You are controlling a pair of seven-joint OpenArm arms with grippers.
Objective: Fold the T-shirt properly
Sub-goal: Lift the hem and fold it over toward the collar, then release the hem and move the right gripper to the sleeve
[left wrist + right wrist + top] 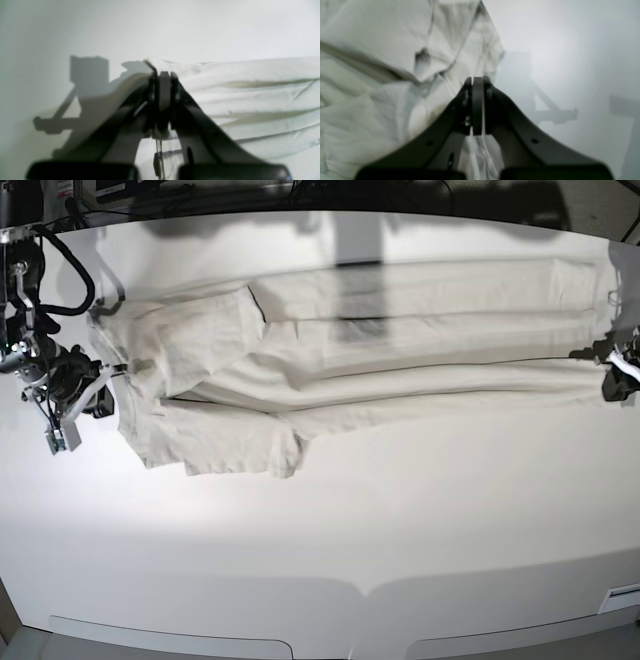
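At the left edge of your base view, the right gripper (100, 375) sits at the collar end of the T-shirt (350, 355). In your right wrist view its jaws are pressed together, with cloth running down between the fingers (492, 100), so it is clamped on the T-shirt's edge. From there the T-shirt stretches sideways across the far half of the white table (330, 540), pulled into long lengthwise creases. One sleeve lies flat toward you just right of that gripper, and a fold crosses the far side near the middle. At the right edge, the left gripper (606, 357) meets the hem end; your left wrist view shows its jaws closed on a thin edge of cloth there.
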